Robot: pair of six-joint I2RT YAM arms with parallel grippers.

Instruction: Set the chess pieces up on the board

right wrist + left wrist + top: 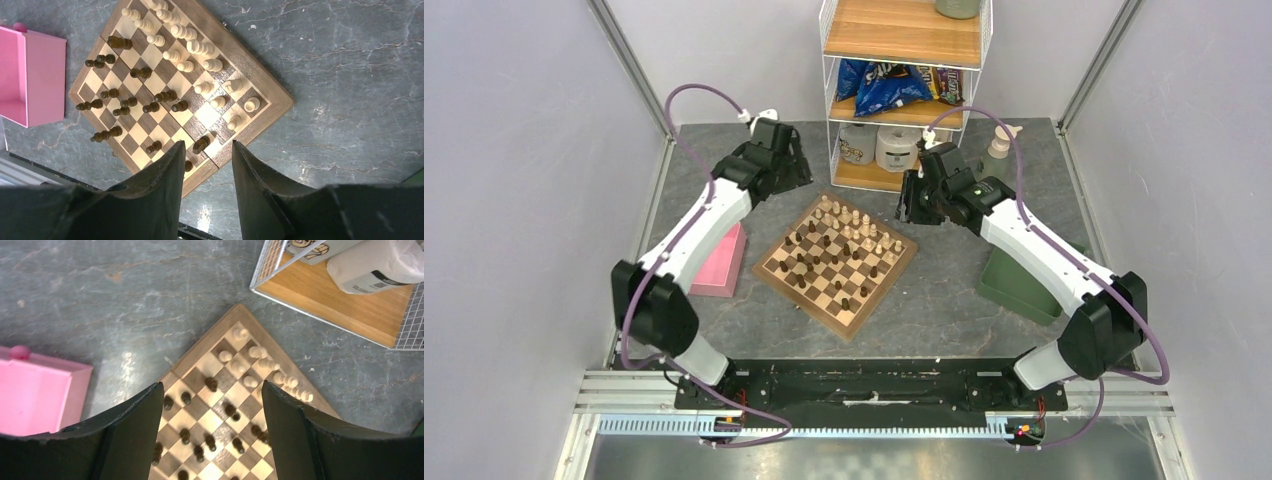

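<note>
The chessboard lies turned like a diamond in the table's middle, also in the left wrist view and right wrist view. Dark brown pieces stand scattered over its near and left squares; cream pieces crowd the far right side. My left gripper hangs open and empty high above the board's far left corner. My right gripper hangs open and empty above the board's right corner, a dark piece showing between its fingers far below.
A pink open box lies left of the board. A green tray sits at the right under my right arm. A wire shelf unit with rolls and snack bags stands behind the board, a pale bottle beside it.
</note>
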